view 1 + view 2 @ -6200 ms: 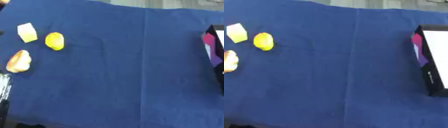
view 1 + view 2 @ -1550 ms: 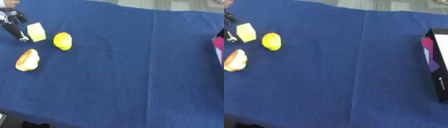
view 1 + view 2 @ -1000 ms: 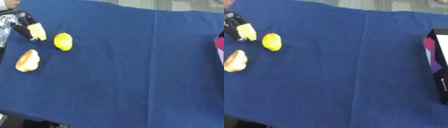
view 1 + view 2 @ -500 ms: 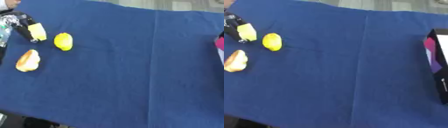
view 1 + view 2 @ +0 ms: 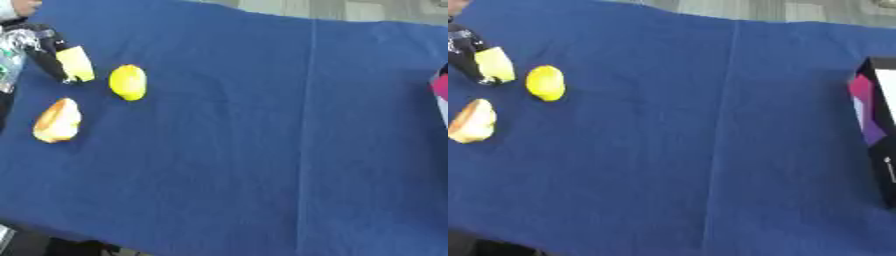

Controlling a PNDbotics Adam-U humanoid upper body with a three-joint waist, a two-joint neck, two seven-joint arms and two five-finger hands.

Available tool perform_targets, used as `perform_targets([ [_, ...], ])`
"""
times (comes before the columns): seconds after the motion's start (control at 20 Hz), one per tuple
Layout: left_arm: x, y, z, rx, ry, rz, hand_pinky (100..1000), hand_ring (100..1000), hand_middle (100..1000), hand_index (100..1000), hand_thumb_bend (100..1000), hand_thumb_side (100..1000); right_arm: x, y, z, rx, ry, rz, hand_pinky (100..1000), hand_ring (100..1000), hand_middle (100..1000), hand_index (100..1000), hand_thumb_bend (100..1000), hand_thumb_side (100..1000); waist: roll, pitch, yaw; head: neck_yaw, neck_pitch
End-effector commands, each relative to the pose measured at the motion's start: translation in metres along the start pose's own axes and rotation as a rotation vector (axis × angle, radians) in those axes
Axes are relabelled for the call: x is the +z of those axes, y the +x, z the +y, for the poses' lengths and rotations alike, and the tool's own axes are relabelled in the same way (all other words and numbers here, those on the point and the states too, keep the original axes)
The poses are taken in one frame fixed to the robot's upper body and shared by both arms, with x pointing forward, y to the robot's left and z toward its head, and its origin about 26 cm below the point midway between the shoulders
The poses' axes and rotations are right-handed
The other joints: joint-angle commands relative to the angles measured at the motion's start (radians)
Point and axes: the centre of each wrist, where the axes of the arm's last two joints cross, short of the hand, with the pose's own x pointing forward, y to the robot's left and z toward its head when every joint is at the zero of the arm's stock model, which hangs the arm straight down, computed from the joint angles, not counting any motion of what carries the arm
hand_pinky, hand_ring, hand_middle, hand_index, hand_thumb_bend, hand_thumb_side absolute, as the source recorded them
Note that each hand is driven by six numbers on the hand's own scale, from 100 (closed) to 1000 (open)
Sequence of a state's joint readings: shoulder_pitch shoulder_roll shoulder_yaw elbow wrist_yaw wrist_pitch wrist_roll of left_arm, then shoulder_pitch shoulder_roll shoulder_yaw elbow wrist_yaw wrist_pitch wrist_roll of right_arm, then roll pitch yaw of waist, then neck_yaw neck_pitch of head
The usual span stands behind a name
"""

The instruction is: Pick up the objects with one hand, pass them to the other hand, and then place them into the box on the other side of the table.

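Item 1, my left hand [image 5: 35, 47]: I see it at the far left of the blue tablecloth [image 5: 262, 150], black fingers pointing down against the left face of the pale yellow block [image 5: 76, 63]. I read the fingers as touching the block, but I cannot tell whether they curl round it or only press on it.

Item 2, pale yellow block: just left of the lemon, upright on the cloth, my left hand on its far side from the lemon.

Item 3, lemon [image 5: 128, 82]: taken as my reference point. It lies on the cloth near the left edge, apart from the block and touched by nothing.

Item 4, bread-like piece [image 5: 58, 120]: orange-tan with a paler edge, nearer to me than the lemon and a little left of it, lying free on the cloth.

Item 5, box [image 5: 877, 145]: well apart from the lemon, across the cloth at the right edge. Black walls, a pink and purple side panel, a white inner face. It is cut off by the edge of the view.

Item 6, my right hand: I do not see it in either view
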State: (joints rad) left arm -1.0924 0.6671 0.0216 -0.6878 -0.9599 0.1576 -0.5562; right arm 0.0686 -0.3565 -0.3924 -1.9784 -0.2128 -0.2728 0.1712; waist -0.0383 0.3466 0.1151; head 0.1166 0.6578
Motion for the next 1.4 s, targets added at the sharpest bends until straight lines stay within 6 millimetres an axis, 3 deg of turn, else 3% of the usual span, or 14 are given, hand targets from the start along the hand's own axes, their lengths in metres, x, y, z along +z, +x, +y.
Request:
perform_targets([
  [0.05, 0.009, -0.004, 0.023, 0.008, 0.040, -0.001, 786, 723, 653, 569, 355, 100, -0.003, 0.007, -0.004, 0.024, 0.012, -0.025, 936, 1000, 1000, 1000, 100, 470, -0.003, -0.011, 0.003, -0.003, 0.008],
  [0.35, 0.017, 0.002, 0.035, 0.031, 0.101, -0.077, 774, 671, 613, 525, 228, 100, -0.002, 0.007, -0.006, 0.026, 0.008, -0.025, 936, 1000, 1000, 1000, 100, 470, -0.004, -0.019, 0.009, -0.034, 0.007],
  [0.9, 0.050, 0.010, 0.057, 0.028, 0.255, -0.256, 759, 627, 578, 487, 190, 100, -0.001, 0.009, -0.010, 0.024, 0.002, -0.030, 936, 1000, 1000, 1000, 100, 492, -0.001, -0.032, 0.020, -0.065, 0.002],
  [1.15, 0.060, 0.016, 0.049, 0.022, 0.289, -0.313, 756, 614, 567, 479, 166, 100, -0.008, 0.012, -0.012, 0.013, 0.016, -0.062, 934, 1000, 1000, 1000, 100, 470, -0.003, -0.041, 0.022, -0.067, -0.002],
  [1.4, 0.063, 0.033, 0.035, 0.058, 0.310, -0.402, 758, 597, 558, 472, 102, 100, -0.029, 0.023, -0.016, -0.017, 0.083, -0.162, 930, 1000, 1000, 1000, 100, 470, -0.009, -0.053, 0.022, -0.070, 0.000],
])
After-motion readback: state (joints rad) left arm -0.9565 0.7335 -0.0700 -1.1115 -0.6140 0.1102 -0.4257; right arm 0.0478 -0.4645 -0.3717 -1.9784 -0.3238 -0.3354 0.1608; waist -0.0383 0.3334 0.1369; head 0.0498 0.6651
